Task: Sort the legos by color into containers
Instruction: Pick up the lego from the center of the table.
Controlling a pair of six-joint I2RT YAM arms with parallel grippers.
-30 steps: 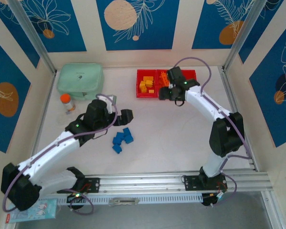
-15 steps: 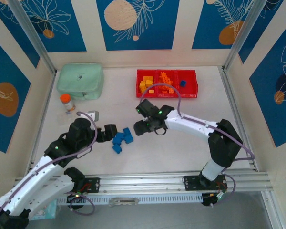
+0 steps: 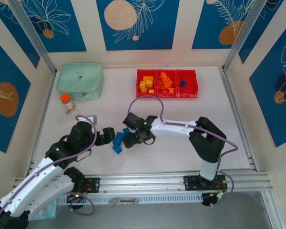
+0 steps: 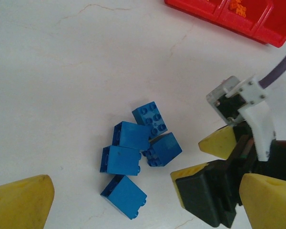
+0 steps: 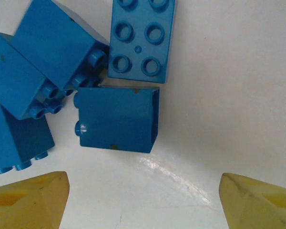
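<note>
Right hand (image 5: 143, 200) is open wide and holds nothing. The blue bricks (image 3: 118, 141) lie in a small pile on the tabletop (image 3: 114, 102), just in front of its fingers. The closest brick (image 5: 117, 119) lies on its side, a bit left of the middle of the gap. Its longer side goes across from finger to finger. My left hand (image 3: 109, 136) is open too, on the other side of the pile. I think the right one is nearer.

I count five bricks in the pile. One more blue brick (image 3: 183, 83) sits in the right bin of the three red bins (image 3: 167, 95). The yellow ones (image 3: 145, 86) are in the left bin and the orange ones (image 3: 164, 81) in the middle, too small to count.
</note>
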